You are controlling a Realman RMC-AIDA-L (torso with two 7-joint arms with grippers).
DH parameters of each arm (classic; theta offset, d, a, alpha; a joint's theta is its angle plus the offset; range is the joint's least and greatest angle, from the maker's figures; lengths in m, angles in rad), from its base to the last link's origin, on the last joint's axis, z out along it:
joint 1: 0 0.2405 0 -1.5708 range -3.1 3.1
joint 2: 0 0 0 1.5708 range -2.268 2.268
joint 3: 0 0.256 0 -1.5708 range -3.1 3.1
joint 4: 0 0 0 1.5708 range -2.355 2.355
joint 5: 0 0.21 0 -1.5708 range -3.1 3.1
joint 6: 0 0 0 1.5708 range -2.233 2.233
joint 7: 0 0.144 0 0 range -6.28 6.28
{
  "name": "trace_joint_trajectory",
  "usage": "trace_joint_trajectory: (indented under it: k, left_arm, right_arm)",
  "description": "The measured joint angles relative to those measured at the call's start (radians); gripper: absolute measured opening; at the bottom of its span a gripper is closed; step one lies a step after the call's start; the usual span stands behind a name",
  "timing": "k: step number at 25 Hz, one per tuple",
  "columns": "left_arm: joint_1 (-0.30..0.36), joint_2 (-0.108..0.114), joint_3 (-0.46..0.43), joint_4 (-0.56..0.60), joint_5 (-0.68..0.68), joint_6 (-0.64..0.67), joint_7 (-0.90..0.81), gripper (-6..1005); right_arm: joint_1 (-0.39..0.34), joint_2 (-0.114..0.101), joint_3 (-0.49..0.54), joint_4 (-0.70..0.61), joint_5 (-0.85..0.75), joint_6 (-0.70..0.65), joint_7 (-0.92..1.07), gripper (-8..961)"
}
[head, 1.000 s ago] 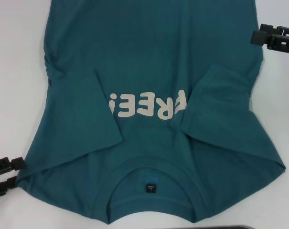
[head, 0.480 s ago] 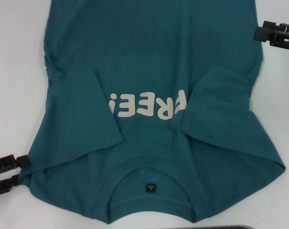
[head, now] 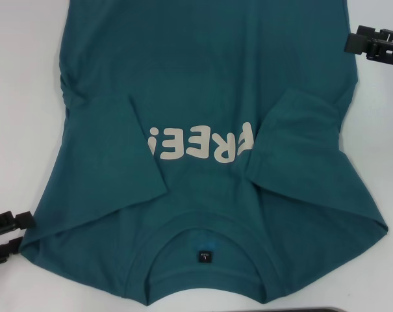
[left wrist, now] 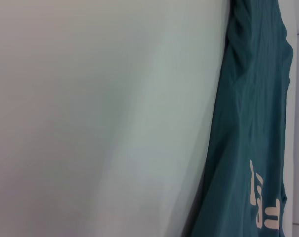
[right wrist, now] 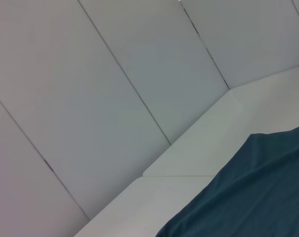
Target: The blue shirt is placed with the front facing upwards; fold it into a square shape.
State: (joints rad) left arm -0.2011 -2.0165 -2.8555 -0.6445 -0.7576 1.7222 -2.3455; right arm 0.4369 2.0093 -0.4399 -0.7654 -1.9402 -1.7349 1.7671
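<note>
The blue shirt (head: 202,84) lies flat on the white table (head: 21,97), front up. Its off-white "FREE!" lettering (head: 199,144) reads upside down from the head view, and the collar (head: 206,260) with a small dark label is nearest me. Both sleeves are folded inward over the chest. My left gripper (head: 6,235) sits at the table's near left, open, its two black fingers just outside the shirt's shoulder corner and holding nothing. My right gripper (head: 365,40) hovers at the far right beside the shirt's edge, its fingers wide apart and empty. The left wrist view shows the shirt (left wrist: 253,128) edge-on; the right wrist view shows a corner of the shirt (right wrist: 248,197).
A dark flat object (head: 326,309) peeks in at the near edge, right of the collar. White wall panels (right wrist: 114,74) rise behind the table. Bare table lies on both sides of the shirt.
The left gripper edged in to the shirt's shoulder corner, then drew back left. The right gripper barely moved. The shirt has barely moved.
</note>
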Motion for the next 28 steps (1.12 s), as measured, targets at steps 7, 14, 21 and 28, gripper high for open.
trace_joint_trajectory:
  k: [7,14,21,28]
  left_arm:
    - [-0.01,-0.013,0.016,0.001,0.0,0.006,0.0,747]
    - [-0.042,-0.025,0.024,-0.003,0.01,0.016,0.003,744]
    - [-0.054,-0.043,0.021,-0.048,0.005,0.091,0.035,716]
    - [-0.054,-0.039,0.025,-0.051,0.014,0.079,0.03,476]
  right_arm:
    - [-0.001,0.0,0.0,0.0,0.001,-0.001,0.0,852]
    - [-0.006,-0.001,0.002,0.0,0.001,-0.007,0.0,852]
    - [-0.009,-0.001,0.022,0.0,0.002,-0.011,-0.001,853]
    - [-0.008,0.0,0.024,0.002,0.003,-0.011,0.001,853]
